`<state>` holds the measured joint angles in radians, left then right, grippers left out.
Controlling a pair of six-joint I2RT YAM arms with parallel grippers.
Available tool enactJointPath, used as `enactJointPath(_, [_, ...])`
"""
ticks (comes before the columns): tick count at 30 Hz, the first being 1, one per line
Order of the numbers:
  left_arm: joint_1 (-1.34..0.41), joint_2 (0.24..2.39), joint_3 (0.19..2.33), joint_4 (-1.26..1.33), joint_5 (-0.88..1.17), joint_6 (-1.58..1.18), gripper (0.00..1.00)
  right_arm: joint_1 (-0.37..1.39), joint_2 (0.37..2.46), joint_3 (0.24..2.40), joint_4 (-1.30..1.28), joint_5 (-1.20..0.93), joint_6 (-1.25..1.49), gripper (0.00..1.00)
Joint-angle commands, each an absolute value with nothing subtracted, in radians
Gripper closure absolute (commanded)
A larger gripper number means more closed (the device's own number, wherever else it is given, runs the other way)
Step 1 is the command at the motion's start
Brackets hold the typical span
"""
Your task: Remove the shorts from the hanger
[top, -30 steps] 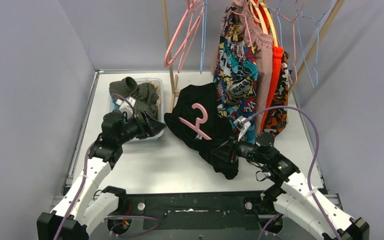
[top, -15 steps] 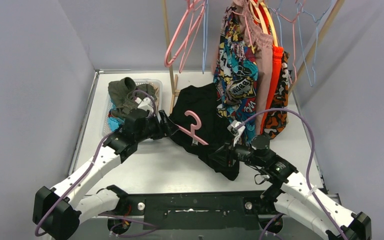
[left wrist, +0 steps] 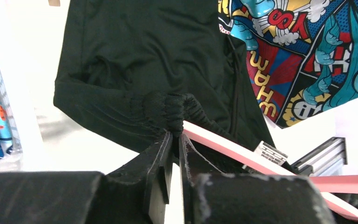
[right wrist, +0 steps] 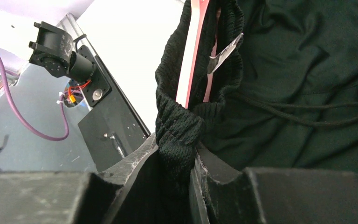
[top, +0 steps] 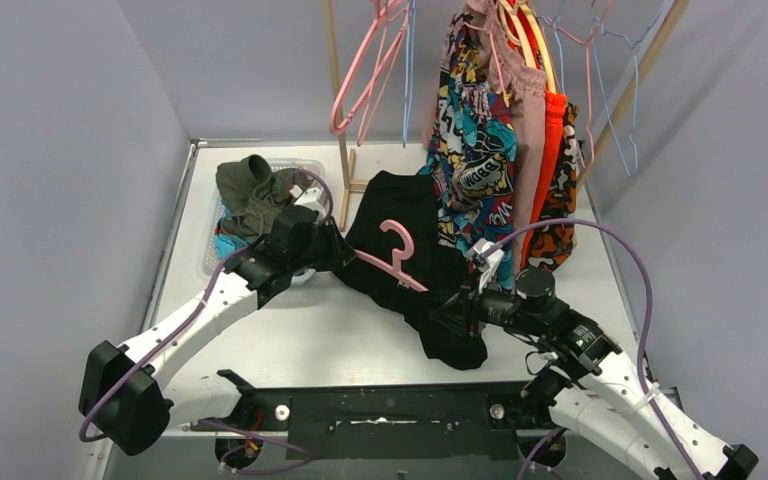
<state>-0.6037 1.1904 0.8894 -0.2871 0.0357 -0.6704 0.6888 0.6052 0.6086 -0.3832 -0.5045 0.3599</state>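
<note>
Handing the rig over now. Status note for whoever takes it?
Left pincer: shut on the black shorts' waistband, right beside the pink hanger.
Right pincer: shut on the same waistband, at its near end.
Things: the black shorts' waistband is held up above the table with the hanger bar inside it. Olive shorts are in the bin. Comic-print shorts and others hang at the back.
Done: both grips set.
Left: stretch the waistband off the hanger, probably bin the shorts, then do the hung pairs.
</note>
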Motion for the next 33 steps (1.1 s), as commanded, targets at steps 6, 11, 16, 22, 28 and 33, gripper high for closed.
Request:
enactJointPath(6, [-0.598, 1.252, 0.991, -0.349, -0.098, -0.537, 0.76, 0.698, 0.563, 0.696, -0.454, -0.622, 0.39, 1.0])
enactJointPath(11, [-0.595, 1.32, 1.015, -0.357, 0.006, -0.479, 0.65, 0.698, 0.526, 0.657, -0.463, -0.569, 0.391, 1.0])
enactJointPath(16, [-0.592, 1.331, 1.0, -0.388, 0.05, -0.453, 0.69, 0.697, 0.48, 0.634, -0.466, -0.462, 0.407, 1.0])
enactJointPath(22, [-0.572, 1.296, 1.009, -0.396, 0.152, -0.464, 0.4, 0.698, 0.48, 0.598, -0.435, -0.472, 0.4, 1.0])
enactJointPath(28, [-0.572, 1.26, 1.034, -0.396, 0.175, -0.472, 0.33, 0.698, 0.543, 0.62, -0.447, -0.469, 0.4, 1.0])
enactJointPath(33, [-0.57, 1.267, 1.084, -0.503, 0.195, -0.336, 0.31, 0.699, 0.582, 0.646, -0.436, -0.444, 0.381, 1.0])
